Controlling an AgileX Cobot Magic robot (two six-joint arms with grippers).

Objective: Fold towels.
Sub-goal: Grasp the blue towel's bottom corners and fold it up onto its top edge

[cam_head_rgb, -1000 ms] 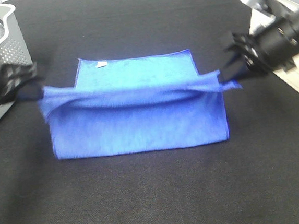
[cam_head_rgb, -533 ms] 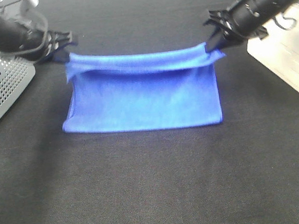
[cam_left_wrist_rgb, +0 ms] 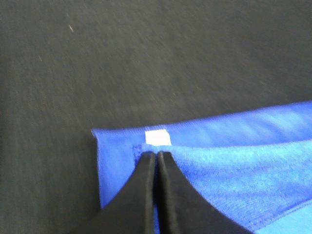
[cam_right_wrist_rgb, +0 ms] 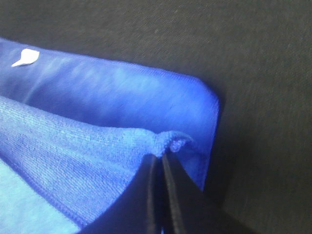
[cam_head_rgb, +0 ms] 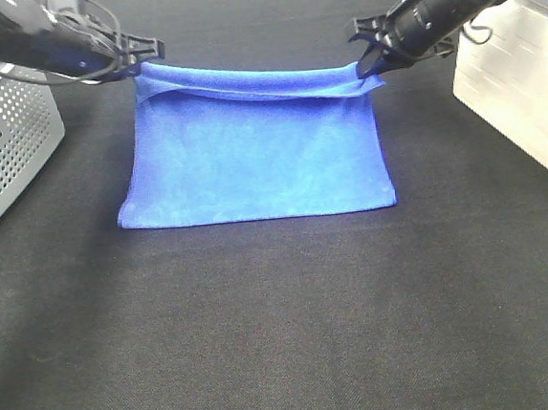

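Note:
A blue towel (cam_head_rgb: 256,159) lies folded in half on the black table, its fold at the near edge. My left gripper (cam_head_rgb: 139,61) is shut on the towel's upper far-left corner, and my right gripper (cam_head_rgb: 370,65) is shut on its upper far-right corner. Both hold the top layer just above the far edge of the bottom layer. In the left wrist view the closed fingers (cam_left_wrist_rgb: 156,165) pinch the towel (cam_left_wrist_rgb: 234,170) beside a white tag (cam_left_wrist_rgb: 157,137). In the right wrist view the closed fingers (cam_right_wrist_rgb: 161,168) pinch a puckered corner of the towel (cam_right_wrist_rgb: 73,141).
A grey perforated basket (cam_head_rgb: 5,142) stands at the left edge of the table. A white surface (cam_head_rgb: 518,88) borders the table on the right. The black tabletop (cam_head_rgb: 286,338) stretches in front of the towel.
Both grippers have carried the towel's top layer toward the far edge, bringing it over the bottom layer. The towel now lies flatter and nearly fully doubled.

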